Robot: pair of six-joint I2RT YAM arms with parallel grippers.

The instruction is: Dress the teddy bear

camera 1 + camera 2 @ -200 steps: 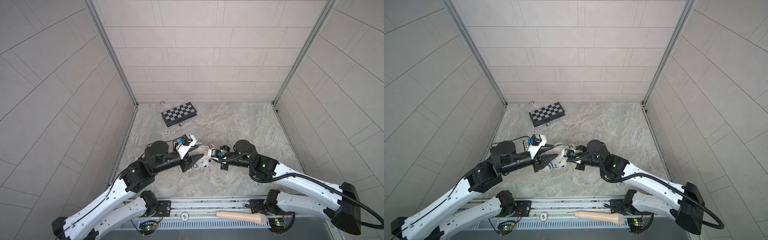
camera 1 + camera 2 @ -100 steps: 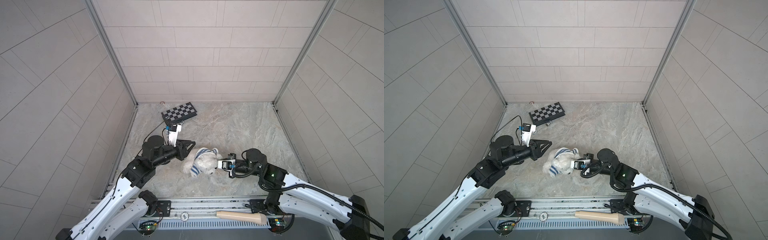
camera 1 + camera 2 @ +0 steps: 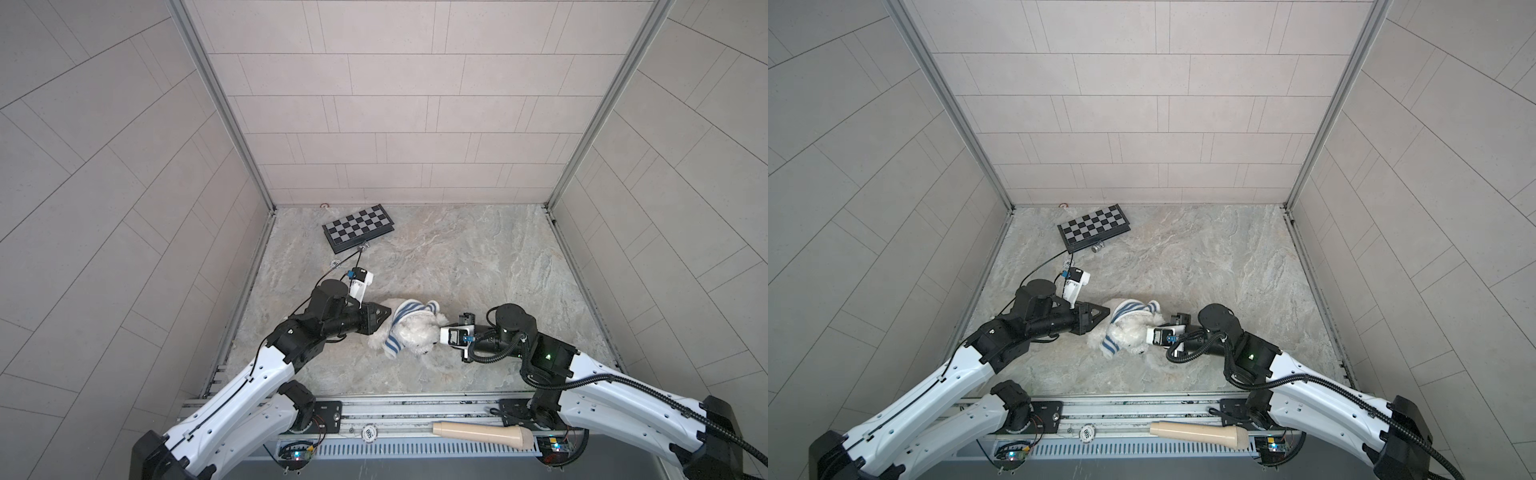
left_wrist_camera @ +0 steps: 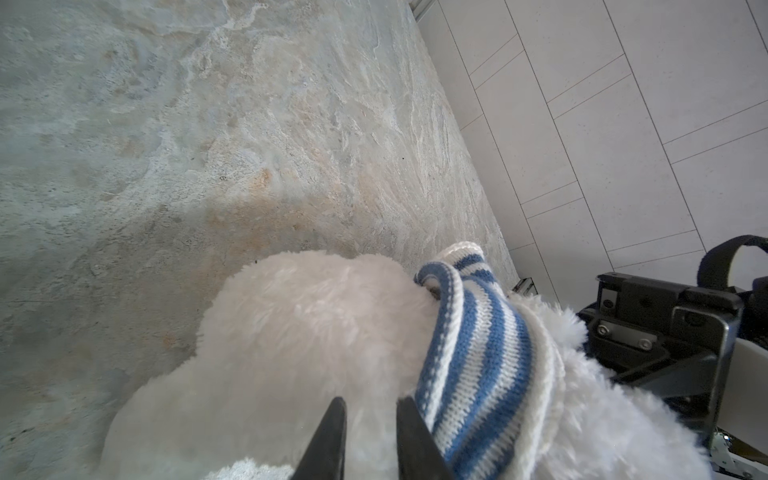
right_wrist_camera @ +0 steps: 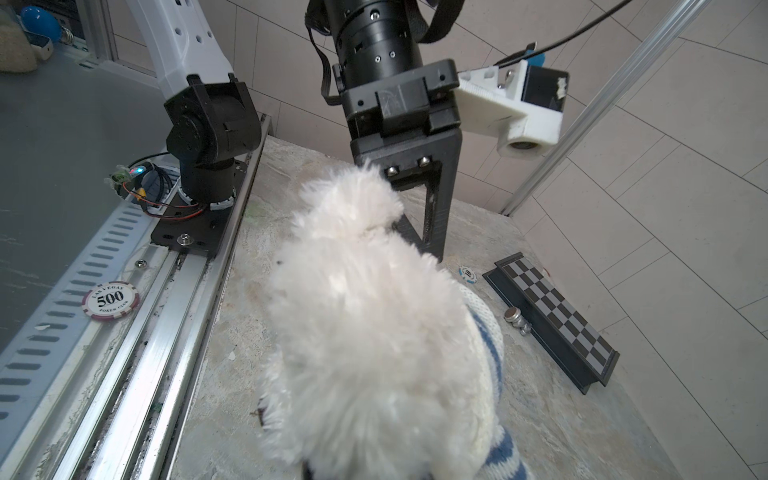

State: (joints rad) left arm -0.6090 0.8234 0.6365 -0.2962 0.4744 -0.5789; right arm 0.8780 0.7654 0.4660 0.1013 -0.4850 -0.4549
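Got the teddy bear [image 3: 415, 332] flopped lengthwise between left gripper [image 4: 371, 402] and right gripper [image 3: 437, 337], head end unclear. Pinching fur on the right only: left fingers [image 4: 332, 436] nearly touching, right ones buried, clamped.

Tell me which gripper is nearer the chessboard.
Left. The left gripper meets the teddy bear on the side toward the chessboard; the right gripper is across the bear, farther away.

Both top views hang high overhead, tilted down at the whole surface [image 3: 457, 257] – near-identical framing. Left wrist cam's jammed right against the teddy bear [image 4: 291, 332], facing the side wall [image 4: 623, 124]; right wrist cam, equally close, looks back at the left arm [image 5: 374, 41] and chessboard [image 5: 552, 316] – every view catches that teddy bear.
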